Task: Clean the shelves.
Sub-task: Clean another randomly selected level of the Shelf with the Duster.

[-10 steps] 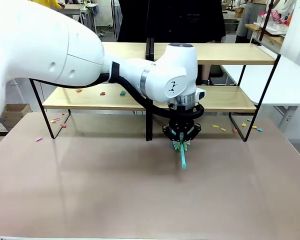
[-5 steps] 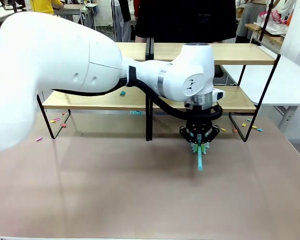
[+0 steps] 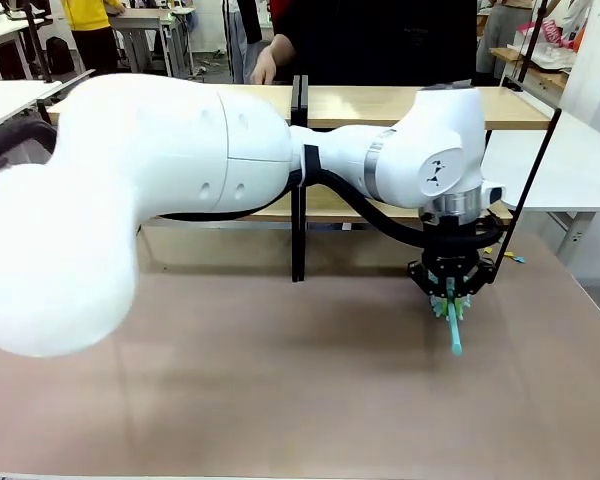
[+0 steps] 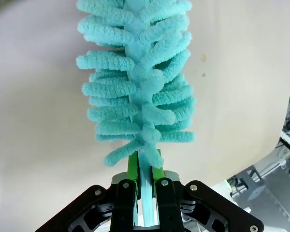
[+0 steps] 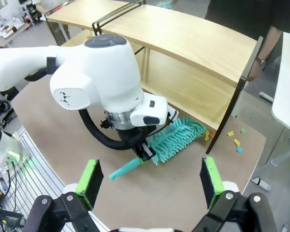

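Shelves (image 3: pixel 380 105): two tiers of wood boards on a black frame, standing along the far side of the worktop (image 3: pixel 230 390).
Person's hand (image 3: pixel 263 68): at the top board's far edge, left of the centre post.
Left arm (image 3: pixel 230 160): stretched across to the shelves' right end.
Left jaws: pointing down, clamped tight on the duster (image 4: pixel 137 82) where handle meets head.
Duster: teal fluffy head low under the bottom board beside the right frame leg; handle sticks out toward the robot's side.
Paper scraps (image 5: pixel 237 142): coloured bits on the worktop by that leg.
Right jaws: spread wide, holding nothing, above the worktop's near right part.
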Controlling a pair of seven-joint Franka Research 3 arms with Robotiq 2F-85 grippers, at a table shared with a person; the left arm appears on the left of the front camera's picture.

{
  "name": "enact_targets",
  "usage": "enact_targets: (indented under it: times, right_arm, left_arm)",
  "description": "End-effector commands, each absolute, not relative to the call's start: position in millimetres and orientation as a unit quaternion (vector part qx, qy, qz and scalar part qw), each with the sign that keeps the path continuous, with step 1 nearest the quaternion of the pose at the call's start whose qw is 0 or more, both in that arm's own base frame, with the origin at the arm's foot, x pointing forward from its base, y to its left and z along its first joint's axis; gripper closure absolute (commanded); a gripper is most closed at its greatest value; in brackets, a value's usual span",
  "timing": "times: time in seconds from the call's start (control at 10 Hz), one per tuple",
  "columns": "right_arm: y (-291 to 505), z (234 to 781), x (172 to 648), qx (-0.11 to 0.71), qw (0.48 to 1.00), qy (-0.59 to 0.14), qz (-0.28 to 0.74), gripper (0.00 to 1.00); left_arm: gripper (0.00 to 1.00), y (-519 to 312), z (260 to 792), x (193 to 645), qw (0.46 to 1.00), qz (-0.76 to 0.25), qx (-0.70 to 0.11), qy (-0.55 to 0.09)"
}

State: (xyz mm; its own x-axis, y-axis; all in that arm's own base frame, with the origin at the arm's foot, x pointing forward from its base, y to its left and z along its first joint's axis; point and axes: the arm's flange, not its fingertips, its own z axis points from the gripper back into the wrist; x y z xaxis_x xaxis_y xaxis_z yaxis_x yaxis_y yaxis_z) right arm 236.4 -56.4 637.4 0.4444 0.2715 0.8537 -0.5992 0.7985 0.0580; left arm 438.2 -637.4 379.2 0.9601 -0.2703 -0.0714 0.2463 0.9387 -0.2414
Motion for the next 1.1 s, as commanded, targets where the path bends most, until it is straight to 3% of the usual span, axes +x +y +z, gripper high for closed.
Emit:
enact_targets:
  times: [0.0,0.5,1.0]
  right_arm:
    - [-57.3,636.3,237.3,0.179,0.827,-0.460,0.267,0.00]
    - [-57.3,636.3,237.3,0.179,0.827,-0.460,0.267,0.00]
    - [-57.3,636.3,237.3,0.179,0.827,-0.460,0.267,0.00]
  left_arm:
    - [0.88,-652.2,383.2,447.3,0.979,-0.155,-0.112,0.076]
    - [0.88,-649.7,393.1,439.0,0.947,-0.211,-0.225,0.091]
    - [0.88,-616.5,411.0,438.7,0.943,-0.191,-0.256,0.097]
